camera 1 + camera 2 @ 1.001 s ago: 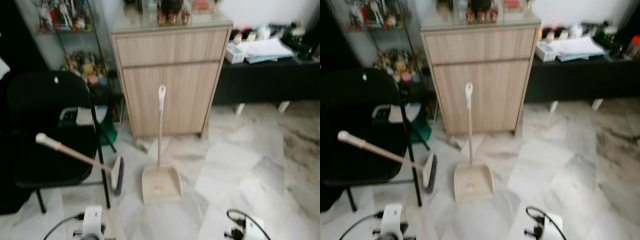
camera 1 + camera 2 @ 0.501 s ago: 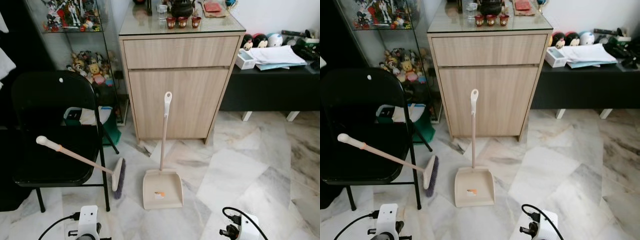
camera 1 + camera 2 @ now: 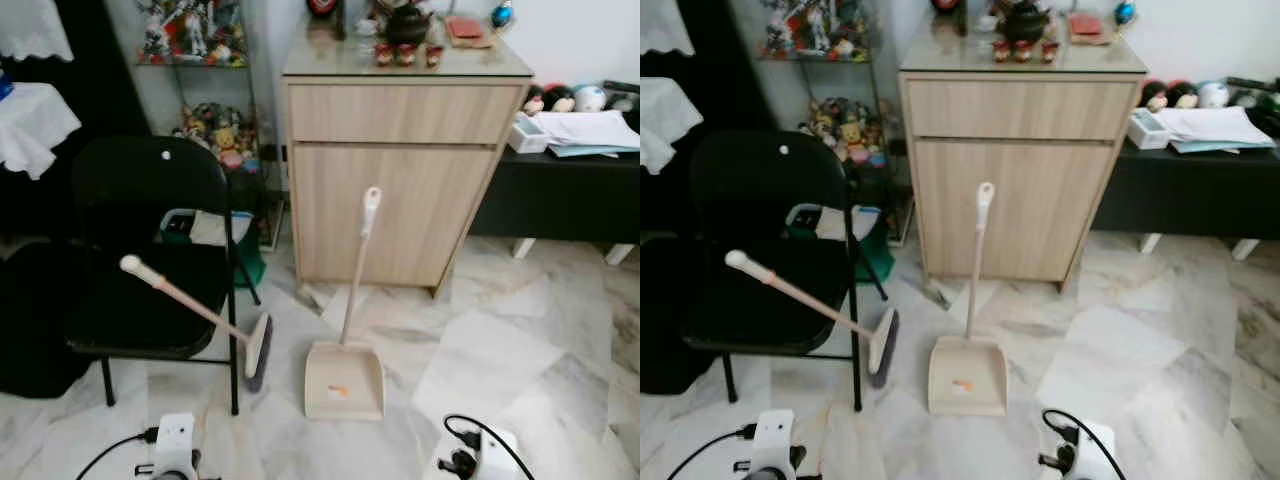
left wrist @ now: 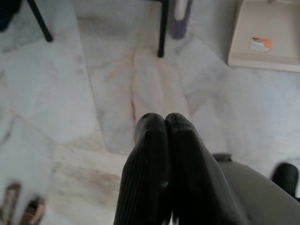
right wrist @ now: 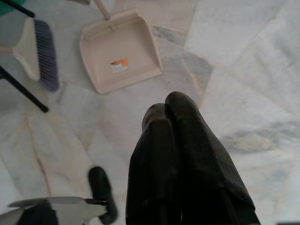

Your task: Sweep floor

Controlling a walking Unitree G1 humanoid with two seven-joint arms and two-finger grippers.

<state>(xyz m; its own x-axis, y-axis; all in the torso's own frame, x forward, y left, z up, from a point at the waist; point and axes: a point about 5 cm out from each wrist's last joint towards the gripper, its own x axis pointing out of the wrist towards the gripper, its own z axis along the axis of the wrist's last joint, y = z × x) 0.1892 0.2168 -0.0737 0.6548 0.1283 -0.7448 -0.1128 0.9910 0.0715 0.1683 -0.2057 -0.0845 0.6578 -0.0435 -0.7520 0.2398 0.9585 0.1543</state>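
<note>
A beige broom (image 3: 192,311) leans against a black folding chair (image 3: 150,250), its dark bristles (image 3: 259,353) on the marble floor. Just to its right a beige dustpan (image 3: 344,379) stands on the floor, its long handle (image 3: 358,262) upright in front of a wooden cabinet (image 3: 400,170). My left gripper (image 4: 165,121) hangs shut over the floor, with the bristles (image 4: 180,16) and the dustpan (image 4: 266,33) further ahead. My right gripper (image 5: 165,111) is shut too, above bare floor, short of the dustpan (image 5: 119,49) and the broom head (image 5: 41,54).
A glass shelf of toys (image 3: 200,80) stands behind the chair. A low black table (image 3: 570,185) with papers runs to the right of the cabinet. A green bin (image 3: 205,235) sits behind the chair. Open marble floor (image 3: 500,350) lies to the right.
The camera has swung left, so the whole scene has shifted right, and the picture has sharpened. The broom, dustpan and chair have not moved.
</note>
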